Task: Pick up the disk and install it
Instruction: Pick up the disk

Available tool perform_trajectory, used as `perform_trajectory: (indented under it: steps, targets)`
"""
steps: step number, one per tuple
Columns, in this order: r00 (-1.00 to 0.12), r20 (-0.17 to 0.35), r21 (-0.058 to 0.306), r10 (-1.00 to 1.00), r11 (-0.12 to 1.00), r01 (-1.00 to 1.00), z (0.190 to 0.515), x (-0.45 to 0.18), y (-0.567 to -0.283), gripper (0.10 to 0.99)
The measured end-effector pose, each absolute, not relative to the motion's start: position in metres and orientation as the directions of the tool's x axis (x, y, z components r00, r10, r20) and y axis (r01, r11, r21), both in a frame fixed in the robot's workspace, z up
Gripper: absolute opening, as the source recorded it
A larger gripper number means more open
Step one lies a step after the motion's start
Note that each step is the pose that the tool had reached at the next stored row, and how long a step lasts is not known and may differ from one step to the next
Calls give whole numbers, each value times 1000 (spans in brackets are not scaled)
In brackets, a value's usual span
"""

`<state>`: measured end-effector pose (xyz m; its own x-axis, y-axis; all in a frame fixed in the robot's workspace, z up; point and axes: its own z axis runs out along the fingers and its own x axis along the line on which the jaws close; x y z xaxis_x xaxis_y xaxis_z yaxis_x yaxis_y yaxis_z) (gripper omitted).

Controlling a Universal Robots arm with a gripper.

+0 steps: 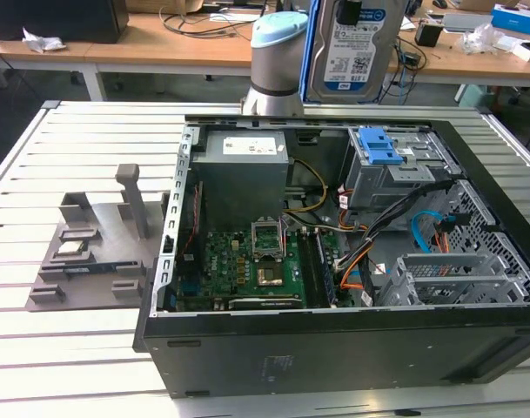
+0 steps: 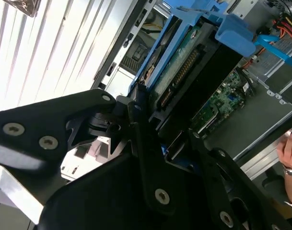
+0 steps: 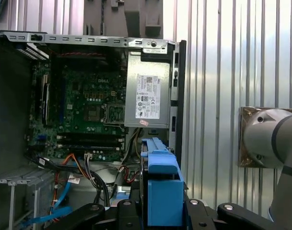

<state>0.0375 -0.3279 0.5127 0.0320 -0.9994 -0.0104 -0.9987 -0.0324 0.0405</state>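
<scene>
The disk [image 1: 352,48], silver with a blue-and-white label and a blue plastic frame, hangs upright in the air above the back of the open computer case [image 1: 334,348]. It is over the grey drive cage with the blue latch [image 1: 379,146]. My gripper [image 2: 167,141] is shut on it, its black fingers [image 2: 136,120] pressing against the two sides. In the second wrist view the disk's green circuit board and connector [image 2: 184,67] show. In the first wrist view the blue frame [image 3: 162,184] sits between the gripper's [image 3: 160,215] fingers, above the case's interior.
Inside the case are the motherboard [image 1: 247,261], the power supply [image 1: 243,170] and loose cables [image 1: 404,218]. A grey fixture [image 1: 90,252] holding a small square chip lies on the slatted table at the exterior view's left. A person's hand [image 2: 289,151] is beside the case. Behind the case stands the arm's base [image 1: 278,61].
</scene>
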Motion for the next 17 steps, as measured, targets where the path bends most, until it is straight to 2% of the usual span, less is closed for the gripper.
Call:
perform_trajectory:
  steps: [3,17]
  targets:
    - [32,-28,40,-999,-33,-999,513,37,-339,369]
    - [32,-28,40,-999,-33,-999,511,33,-359,369]
